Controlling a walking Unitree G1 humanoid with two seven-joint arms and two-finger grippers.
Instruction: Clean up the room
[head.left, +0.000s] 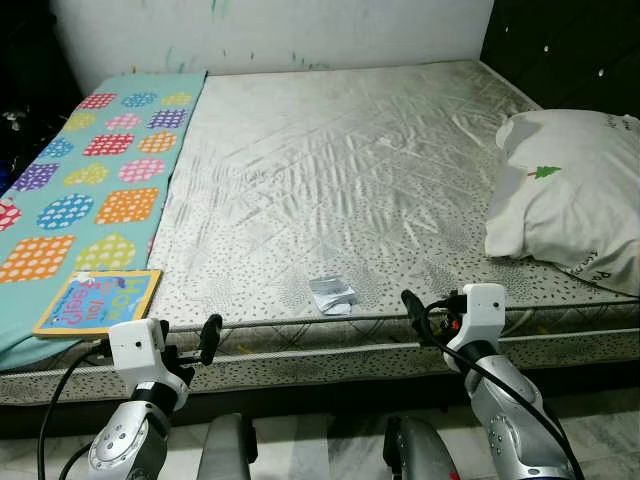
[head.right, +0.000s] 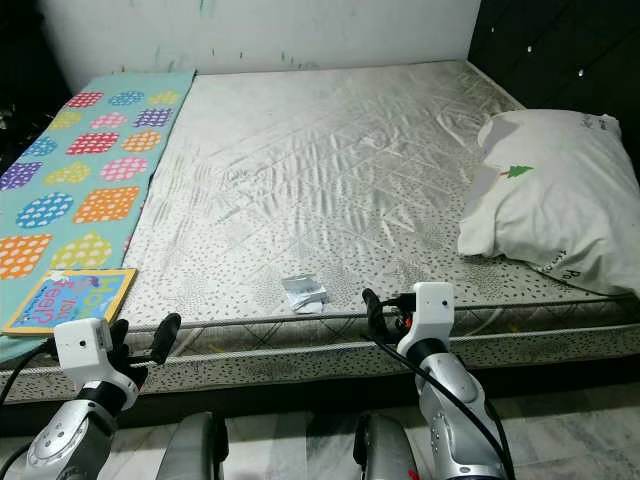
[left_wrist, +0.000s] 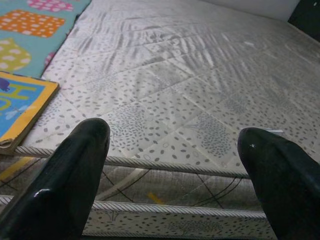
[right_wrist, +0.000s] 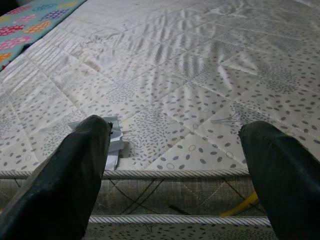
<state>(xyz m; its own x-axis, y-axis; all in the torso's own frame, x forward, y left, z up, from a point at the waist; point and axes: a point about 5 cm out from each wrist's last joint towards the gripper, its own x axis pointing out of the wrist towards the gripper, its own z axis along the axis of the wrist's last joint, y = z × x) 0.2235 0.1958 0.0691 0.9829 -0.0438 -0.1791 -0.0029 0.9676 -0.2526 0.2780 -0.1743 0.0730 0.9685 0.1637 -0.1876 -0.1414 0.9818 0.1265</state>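
Facing bare quilted mattress (head.left: 350, 170); crumpled white paper scrap (head.left: 332, 293) lying near front edge, between both grippers, just ahead and left of right gripper (head.left: 425, 312), the nearer one, fingers spread wide. Left gripper (head.left: 200, 340) likewise wide, beside flat glossy book (head.left: 98, 300) on dotted teal mat (head.left: 90, 180). Soft pillow (head.left: 575, 195) at far right.

I see a bare mattress (head.left: 340, 170) with a pillow (head.left: 570, 195) at its right side — a patterned teal mat (head.left: 90, 180) covers its left strip.
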